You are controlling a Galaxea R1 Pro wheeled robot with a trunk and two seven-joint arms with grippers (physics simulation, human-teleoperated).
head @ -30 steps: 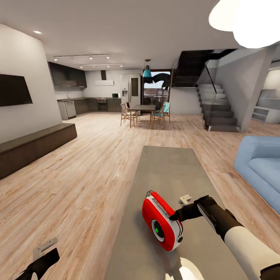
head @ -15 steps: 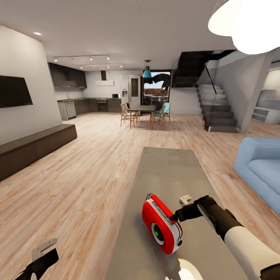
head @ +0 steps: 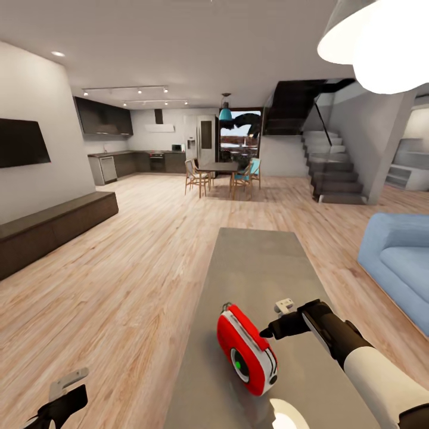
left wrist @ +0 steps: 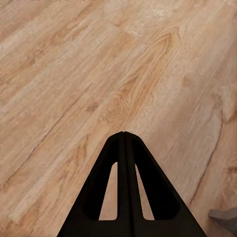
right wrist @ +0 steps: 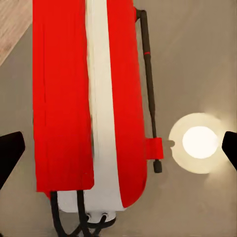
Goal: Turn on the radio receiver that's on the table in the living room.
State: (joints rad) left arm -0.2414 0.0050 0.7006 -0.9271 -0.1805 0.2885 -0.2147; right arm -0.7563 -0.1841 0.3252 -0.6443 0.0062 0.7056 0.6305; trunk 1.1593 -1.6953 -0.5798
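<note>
Right tool (head: 266, 331) tip in view at radio receiver (head: 245, 350), contact unclear, fingers spread

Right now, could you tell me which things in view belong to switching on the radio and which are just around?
Part of the job:
radio receiver
table
right gripper, open beside the radio

Just around:
blue sofa
black TV
dark low cabinet
dining table and chairs
left gripper, shut over the floor

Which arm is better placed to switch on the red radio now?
The right. The right gripper is open beside the radio receiver on the table; the left gripper hangs shut over the floor.
</note>
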